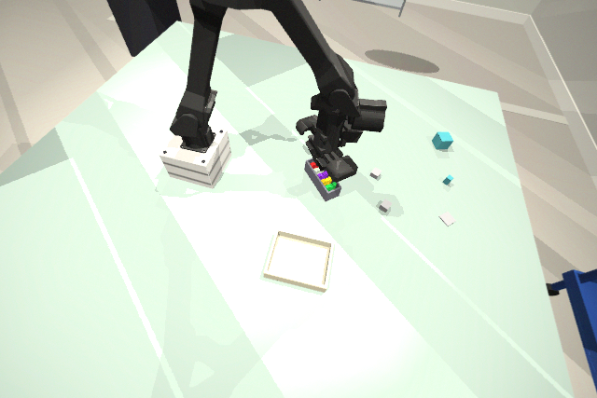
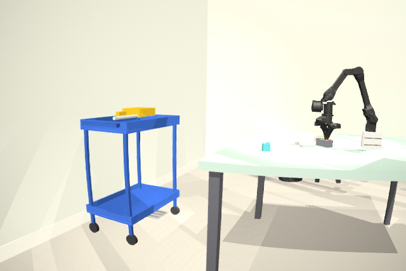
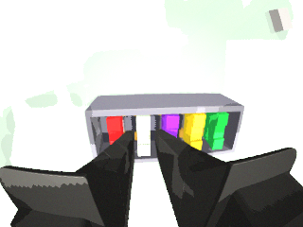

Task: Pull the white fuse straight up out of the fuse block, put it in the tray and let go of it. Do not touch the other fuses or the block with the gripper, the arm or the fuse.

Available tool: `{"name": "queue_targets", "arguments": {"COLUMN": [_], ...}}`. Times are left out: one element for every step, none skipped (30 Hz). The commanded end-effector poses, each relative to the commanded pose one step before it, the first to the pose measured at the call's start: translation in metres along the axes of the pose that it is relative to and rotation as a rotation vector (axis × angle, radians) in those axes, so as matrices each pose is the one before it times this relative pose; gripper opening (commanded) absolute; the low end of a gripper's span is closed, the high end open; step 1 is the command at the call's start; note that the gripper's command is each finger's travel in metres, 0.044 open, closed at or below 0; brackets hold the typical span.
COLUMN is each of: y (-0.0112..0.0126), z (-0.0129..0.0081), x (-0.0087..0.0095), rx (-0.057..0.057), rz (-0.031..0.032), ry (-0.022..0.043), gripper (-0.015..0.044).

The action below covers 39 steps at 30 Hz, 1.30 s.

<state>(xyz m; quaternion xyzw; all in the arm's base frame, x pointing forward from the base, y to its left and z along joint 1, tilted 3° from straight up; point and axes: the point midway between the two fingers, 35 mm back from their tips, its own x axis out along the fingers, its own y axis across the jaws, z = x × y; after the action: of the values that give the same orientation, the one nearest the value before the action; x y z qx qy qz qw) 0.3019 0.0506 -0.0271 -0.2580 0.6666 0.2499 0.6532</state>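
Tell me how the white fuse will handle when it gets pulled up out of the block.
The white fuse looks like a small rigid block, so it should stay stiff and weigh little. It sits close between the red fuse and purple fuse, so a tilted pull would likely brush them. Its smooth faces may slip between the hand's narrow fingertips.
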Motion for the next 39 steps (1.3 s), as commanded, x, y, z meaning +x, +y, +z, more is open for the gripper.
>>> {"name": "queue_targets", "arguments": {"y": [0.00042,0.00001,0.00001,0.00000,0.00000,0.00000,0.00000,0.00000,0.00000,0.00000,0.00020,0.00000,0.00000,0.00000,0.00000,0.00000,0.00000,0.00000,0.00000,0.00000,0.00000,0.00000,0.00000,0.00000,-0.00001,-0.00002,-0.00002,-0.00002,-0.00002,-0.00002,-0.00002,-0.00002,-0.00002,-0.00002,-0.00002,-0.00002,-0.00002,-0.00002,-0.00001], "z": [-0.00165,-0.00002,-0.00001,0.00000,0.00000,0.00000,0.00000,0.00000,0.00000,0.00000,0.00083,0.00000,0.00000,0.00000,0.00000,0.00000,0.00000,0.00000,0.00000,0.00000,0.00000,0.00000,0.00000,0.00000,0.00001,0.00002,0.00002,0.00002,0.00002,0.00002,0.00002,0.00002,0.00002,0.00002,0.00002,0.00002,0.00002,0.00002,0.00001], "x": [0.00530,0.00074,0.00045,0.00015,0.00000,0.00000,0.00000,0.00000,0.00000,0.00000,-0.00102,0.00000,0.00000,0.00000,0.00000,0.00000,0.00000,0.00000,0.00000,0.00000,0.00000,0.00000,0.00000,-0.00008,-0.00024,-0.00040,-0.00049,-0.00049,-0.00049,-0.00049,-0.00049,-0.00049,-0.00049,-0.00049,-0.00049,-0.00049,-0.00049,-0.00049,-0.00049], "rx": [0.0061,0.0000,0.0000,0.0000,0.0000,0.0000,0.0000,0.0000,0.0000,0.0000,-0.0062,0.0000,0.0000,0.0000,0.0000,0.0000,0.0000,0.0000,0.0000,0.0000,0.0000,0.0000,0.0000,0.0000,0.0000,0.0001,0.0001,0.0001,0.0001,0.0001,0.0001,0.0001,0.0001,0.0001,0.0001,0.0001,0.0001,0.0001,0.0001], "rz": [0.00037,0.00000,0.00000,0.00000,0.00000,0.00000,0.00000,0.00000,0.00000,0.00000,0.00202,0.00000,0.00000,0.00000,0.00000,0.00000,0.00000,0.00000,0.00000,0.00000,0.00000,0.00000,0.00000,0.00000,-0.00001,-0.00002,-0.00003,-0.00003,-0.00003,-0.00003,-0.00003,-0.00003,-0.00003,-0.00003,-0.00003,-0.00003,-0.00003,-0.00003,-0.00003], "ry": [0.00718,0.00001,0.00000,0.00000,0.00000,0.00000,0.00000,0.00000,0.00000,0.00000,-0.00335,0.00000,0.00000,0.00000,0.00000,0.00000,0.00000,0.00000,0.00000,0.00000,0.00000,0.00000,0.00000,0.00001,0.00002,0.00003,0.00004,0.00004,0.00004,0.00004,0.00004,0.00004,0.00004,0.00004,0.00004,0.00004,0.00004,0.00004,0.00004], "gripper": [0.0070,0.0070,0.0070,0.0070,0.0070,0.0070,0.0070,0.0070,0.0070,0.0070,0.0063,0.0057,0.0050,0.0043,0.0037,0.0030,0.0023,0.0017,0.0010,0.0003,0.0000,0.0000,0.0000,0.0000,0.0000,0.0000,0.0000,0.0000,0.0000,0.0000,0.0000,0.0000,0.0000,0.0000,0.0000,0.0000,0.0000,0.0000,0.0000]}}
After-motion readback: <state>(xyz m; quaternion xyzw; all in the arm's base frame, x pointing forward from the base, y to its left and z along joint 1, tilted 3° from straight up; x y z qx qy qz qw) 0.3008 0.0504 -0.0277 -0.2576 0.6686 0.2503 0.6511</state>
